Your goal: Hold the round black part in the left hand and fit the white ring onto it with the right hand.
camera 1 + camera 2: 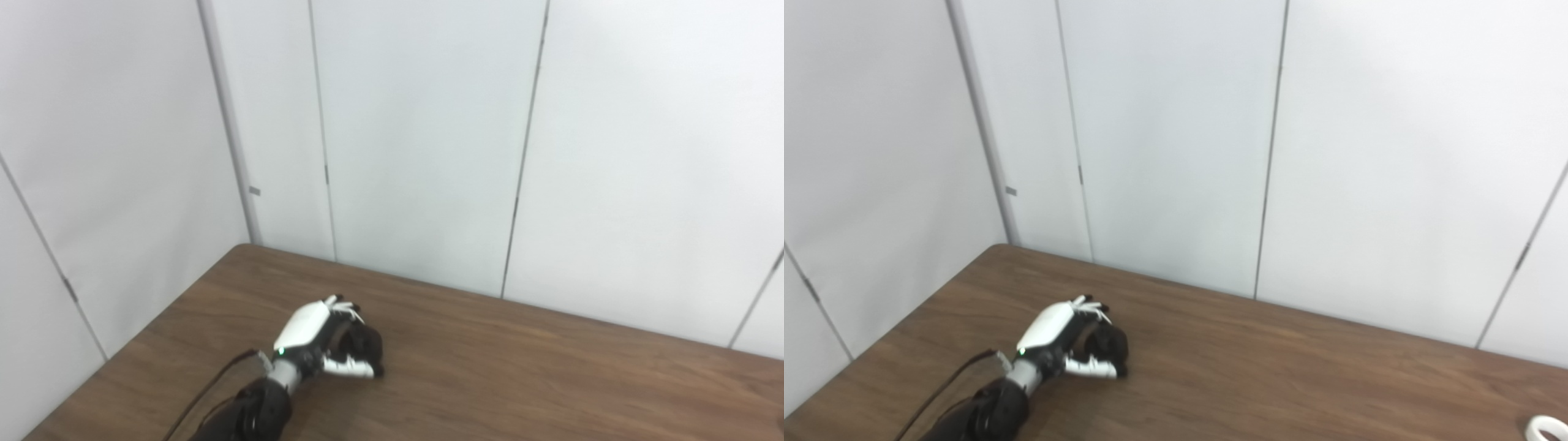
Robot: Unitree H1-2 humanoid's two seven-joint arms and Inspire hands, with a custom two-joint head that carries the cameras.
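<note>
Currently my left hand (318,343) is curled around the round black part (365,346) on the table (1274,367); next, my unseen right hand must fetch the white ring (1546,427), lying well apart.

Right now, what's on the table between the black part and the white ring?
Nothing: in the right eye view, only bare table lies between the black part and the white ring.

The light is even and quite bright, and it seems to come from above. The white wall panels (422,135) look pale and a little washed out, without hard glare. The wooden surface (520,373) shows only a soft sheen. Both pictures are slightly soft, and fine details look blurred.
</note>
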